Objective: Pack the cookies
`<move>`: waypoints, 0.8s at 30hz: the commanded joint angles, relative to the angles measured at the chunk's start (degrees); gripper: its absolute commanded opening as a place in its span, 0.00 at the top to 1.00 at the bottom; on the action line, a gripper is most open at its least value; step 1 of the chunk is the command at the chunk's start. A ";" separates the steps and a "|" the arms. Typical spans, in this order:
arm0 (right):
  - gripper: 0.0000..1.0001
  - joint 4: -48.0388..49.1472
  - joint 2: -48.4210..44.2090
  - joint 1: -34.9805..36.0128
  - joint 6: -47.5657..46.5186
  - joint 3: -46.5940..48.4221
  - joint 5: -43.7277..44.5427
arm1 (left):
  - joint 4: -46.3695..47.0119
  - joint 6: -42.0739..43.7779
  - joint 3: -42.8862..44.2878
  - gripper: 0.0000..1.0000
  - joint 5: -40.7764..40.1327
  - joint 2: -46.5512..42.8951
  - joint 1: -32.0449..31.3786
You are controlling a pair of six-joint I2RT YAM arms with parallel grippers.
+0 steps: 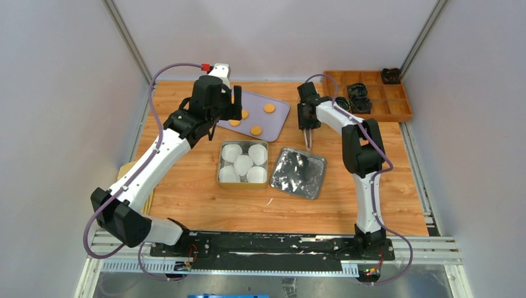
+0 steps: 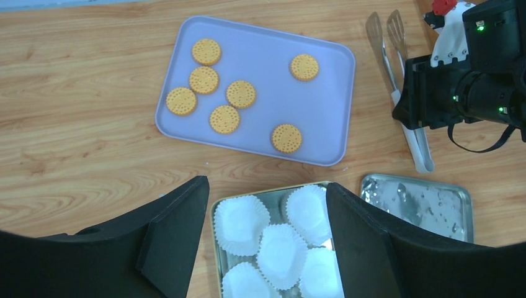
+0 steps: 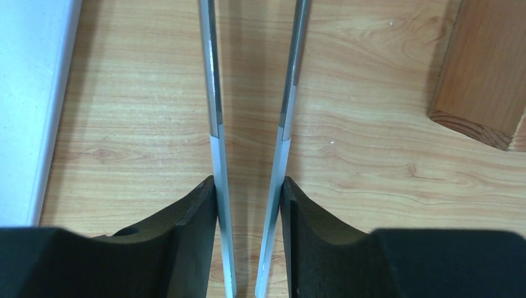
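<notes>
Seven cookies [image 2: 224,119] lie on the pale purple tray [image 2: 267,43] on the wooden table [image 2: 74,124]. The left claw [image 2: 267,186] hangs wide open above the tin [image 1: 243,143] of white paper cups [image 2: 240,223] and holds nothing. The right claw [image 3: 248,186] is pressed onto both arms of the metal tongs [image 3: 214,93], near the tray. The shiny lid [image 2: 428,205] lies beside the tin.

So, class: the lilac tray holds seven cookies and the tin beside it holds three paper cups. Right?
No: the tin holds five paper cups, not three; the top external view shows it. Seven cookies on the lilac tray is correct.
</notes>
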 commanded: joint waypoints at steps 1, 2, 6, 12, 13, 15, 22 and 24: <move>0.61 -2.42 -0.70 -0.57 -0.02 0.75 2.80 | 0.30 0.24 -0.70 0.25 -0.28 0.01 0.10; 0.62 -2.41 -1.29 -0.56 -0.09 0.56 3.29 | 0.33 0.24 -0.70 0.25 -0.24 -0.01 0.10; 0.62 -2.33 -4.63 -0.62 -0.87 0.36 5.12 | 0.43 0.16 -0.62 0.25 -0.11 0.02 0.10; 0.61 -2.42 -12.57 -0.22 -2.27 -0.56 6.53 | 0.73 -0.11 -0.40 0.25 0.31 0.03 0.10; 0.60 -2.41 -14.01 -0.14 -2.52 -0.87 6.57 | 0.71 -0.11 -0.32 0.25 0.45 0.11 0.10; 0.57 -2.54 -16.64 -0.02 -2.71 -1.40 6.78 | 0.74 -0.11 -0.10 0.25 0.66 0.22 0.10; 0.43 -2.80 -23.46 0.53 -2.35 -3.52 6.81 | 0.85 -0.54 -0.13 0.25 1.64 0.29 0.10; 0.40 -2.79 -24.79 0.72 -2.43 -4.06 6.80 | 0.98 -0.70 -0.22 0.25 1.81 0.15 0.10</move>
